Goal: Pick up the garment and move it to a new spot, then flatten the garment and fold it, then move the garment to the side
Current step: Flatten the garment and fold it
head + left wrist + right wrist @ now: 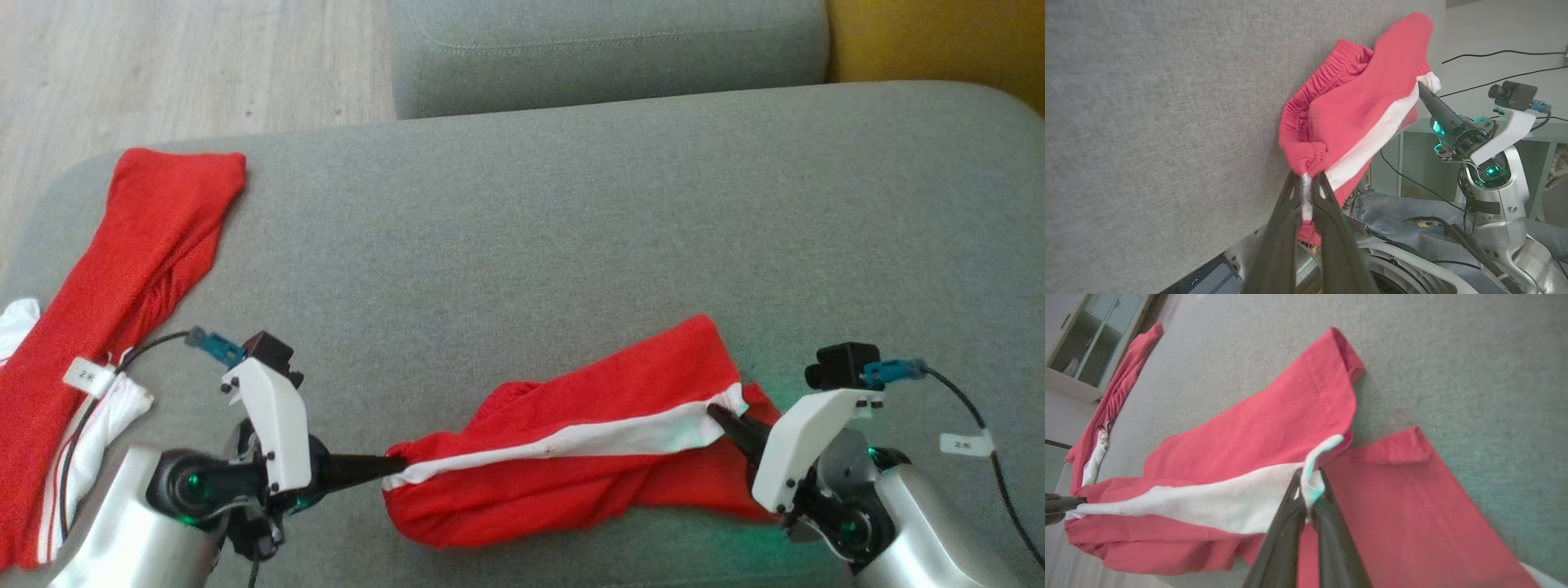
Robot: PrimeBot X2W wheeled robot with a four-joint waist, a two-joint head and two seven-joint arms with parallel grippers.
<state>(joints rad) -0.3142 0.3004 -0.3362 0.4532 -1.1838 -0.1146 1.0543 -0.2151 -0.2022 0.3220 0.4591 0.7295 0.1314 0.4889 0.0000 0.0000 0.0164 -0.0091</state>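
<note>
The garment is a pair of red shorts with a white side stripe, lying stretched across the grey cushion in the head view. My left gripper is shut on its waistband end; in the left wrist view the stripe runs between the fingers of that gripper. My right gripper is shut on the hem end of the stripe, and the right wrist view shows white cloth pinched between the tips of this gripper. The shorts are crumpled and partly folded over.
A second red and white garment lies along the cushion's left edge, near my left arm. The grey cushion stretches wide behind the shorts, with a backrest beyond. Wooden floor lies at the far left.
</note>
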